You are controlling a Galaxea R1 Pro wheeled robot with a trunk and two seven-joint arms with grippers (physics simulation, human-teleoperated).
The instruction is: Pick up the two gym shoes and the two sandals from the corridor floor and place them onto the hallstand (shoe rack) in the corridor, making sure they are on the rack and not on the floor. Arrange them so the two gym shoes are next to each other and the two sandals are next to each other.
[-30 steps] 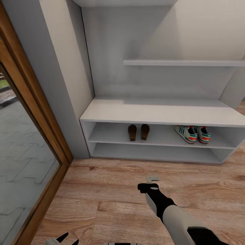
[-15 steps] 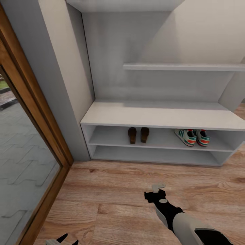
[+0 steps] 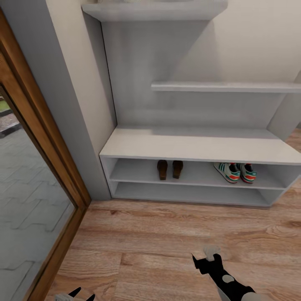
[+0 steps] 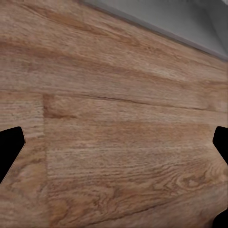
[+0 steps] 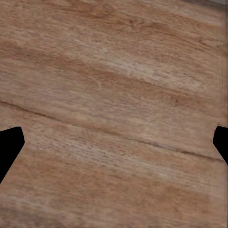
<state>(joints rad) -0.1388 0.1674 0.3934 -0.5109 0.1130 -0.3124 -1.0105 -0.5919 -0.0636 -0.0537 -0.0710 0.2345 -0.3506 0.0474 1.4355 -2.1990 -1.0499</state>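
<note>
The two gym shoes (image 3: 235,172) stand side by side at the right of the hallstand's (image 3: 196,147) upper open shelf. Further left on that same shelf the two sandals (image 3: 169,169) sit together, heels toward me. In front of the rack lies bare corridor floor (image 3: 167,234). My right gripper (image 3: 210,256) hangs low over the planks at the lower right, well short of the rack. My left gripper (image 3: 82,295) peeks in at the bottom left. Both wrist views look down at wood, with the left gripper (image 4: 114,147) and right gripper (image 5: 114,147) open and nothing between the fingers.
A wood-framed glass door (image 3: 29,200) runs along the left, and a grey wall post (image 3: 79,125) stands between it and the rack. Stepped wall shelves (image 3: 225,87) hang above the bench top. The rack's lower shelf (image 3: 188,193) holds nothing.
The head camera has drawn back and tilted, so the rack sits a little lower and smaller. My right arm has pulled back toward me, lower in view. The shoes stay put.
</note>
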